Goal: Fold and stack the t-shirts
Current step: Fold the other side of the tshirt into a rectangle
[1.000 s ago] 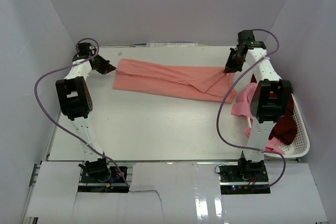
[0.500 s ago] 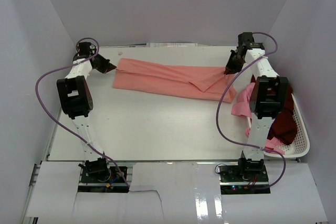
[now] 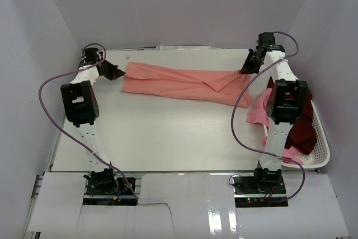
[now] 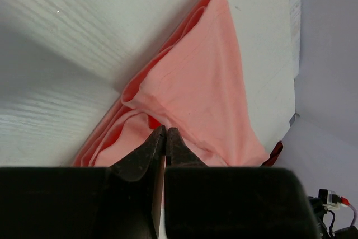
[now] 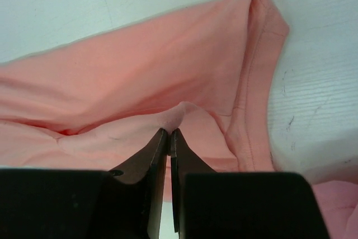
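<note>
Since a second ago the right gripper point(image 3: 248, 70) has drawn outward, pulling the long salmon-pink cloth t-shirt point(image 3: 179, 85) tauter along the far side of the white table point(image 3: 168, 132). It and the left gripper point(image 3: 118, 73) each pinch one end, jaws nearly closed. The straightened band looks ready for folding.

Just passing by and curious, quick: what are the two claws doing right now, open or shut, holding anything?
Left gripper: closed, pinching the left end of the salmon-pink cloth t-shirt.
Right gripper: closed, pinching its right end.
</note>
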### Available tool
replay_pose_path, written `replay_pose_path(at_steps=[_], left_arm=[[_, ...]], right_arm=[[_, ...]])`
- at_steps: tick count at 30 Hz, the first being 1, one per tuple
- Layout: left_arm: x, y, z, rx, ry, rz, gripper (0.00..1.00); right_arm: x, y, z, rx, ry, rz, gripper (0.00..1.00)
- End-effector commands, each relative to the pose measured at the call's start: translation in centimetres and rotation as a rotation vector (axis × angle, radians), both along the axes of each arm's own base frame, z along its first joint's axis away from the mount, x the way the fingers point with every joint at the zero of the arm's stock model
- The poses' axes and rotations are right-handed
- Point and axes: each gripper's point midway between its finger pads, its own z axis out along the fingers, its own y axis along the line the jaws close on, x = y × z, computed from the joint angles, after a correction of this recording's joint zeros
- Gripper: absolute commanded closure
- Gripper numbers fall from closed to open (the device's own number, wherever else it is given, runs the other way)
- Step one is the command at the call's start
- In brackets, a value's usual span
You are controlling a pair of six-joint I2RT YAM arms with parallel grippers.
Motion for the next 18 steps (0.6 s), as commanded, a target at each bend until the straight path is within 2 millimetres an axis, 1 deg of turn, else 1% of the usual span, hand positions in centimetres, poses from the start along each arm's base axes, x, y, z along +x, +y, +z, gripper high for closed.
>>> replay_pose_path(at_steps=[1, 2, 3, 4, 5, 6, 7, 8, 9, 10, 11, 12, 13, 16, 17, 18], left_arm=[[-0.3, -0.6, 1.0, -0.040, -0.025, 0.002, 0.85], [-0.6, -0.6, 0.7, -0.044, -0.014, 0.007, 0.84], [-0.7, -0.6, 0.8, -0.042, -0.021, 0.006, 0.84], [-0.8, -0.5, 0.9, -0.040, -0.020, 0.010, 0.84], [-0.9, -0.5, 0.6, -0.035, -0.014, 0.015, 0.84], [-1.0, -0.4, 0.9, -0.030, -0.019, 0.016, 0.84], [-1.0, -0.4, 0.9, -0.027, -0.018, 0.019, 0.81], [-1.0, -0.4, 0.9, -0.026, -0.018, 0.020, 0.78], [-1.0, -0.2, 1.0, -0.022, -0.020, 0.022, 0.76], [-1.0, -0.2, 1.1, -0.023, -0.021, 0.023, 0.68], [-1.0, -0.1, 1.2, -0.023, -0.023, 0.028, 0.64], [-0.8, -0.1, 1.6, -0.019, -0.033, 0.030, 0.61], [-0.8, 0.2, 1.8, -0.017, -0.036, 0.035, 0.55], [-0.4, 1.0, 3.1, -0.003, -0.063, 0.057, 0.48], [-0.3, 1.2, 3.6, 0.003, -0.075, 0.063, 0.47], [0.0, 1.6, 4.6, 0.007, -0.095, 0.069, 0.47]], right_arm=[[2.3, 0.3, 0.9, 0.027, -0.077, 0.018, 0.90], [2.5, 0.5, 1.0, 0.041, -0.084, 0.027, 0.89], [2.6, 0.7, 0.5, 0.050, -0.077, 0.031, 0.89], [2.7, 0.8, 0.5, 0.058, -0.079, 0.036, 0.88], [2.9, 1.2, 0.7, 0.075, -0.088, 0.045, 0.86], [3.0, 1.3, 0.3, 0.082, -0.084, 0.046, 0.83], [3.1, 1.3, 0.3, 0.084, -0.087, 0.046, 0.79], [3.2, 1.3, 0.2, 0.084, -0.088, 0.044, 0.69], [3.2, 1.3, 0.0, 0.087, -0.084, 0.042, 0.65], [3.3, 1.3, 0.1, 0.085, -0.087, 0.041, 0.62], [3.5, 1.3, 0.0, 0.084, -0.089, 0.041, 0.54], [3.6, 1.1, 0.1, 0.078, -0.091, 0.035, 0.51], [3.8, 1.1, 0.2, 0.078, -0.100, 0.034, 0.43], [4.2, 1.1, 0.9, 0.078, -0.124, 0.035, 0.41], [4.4, 1.2, 1.4, 0.080, -0.144, 0.039, 0.41], [4.3, 1.7, 1.5, 0.102, -0.149, 0.058, 0.41]])
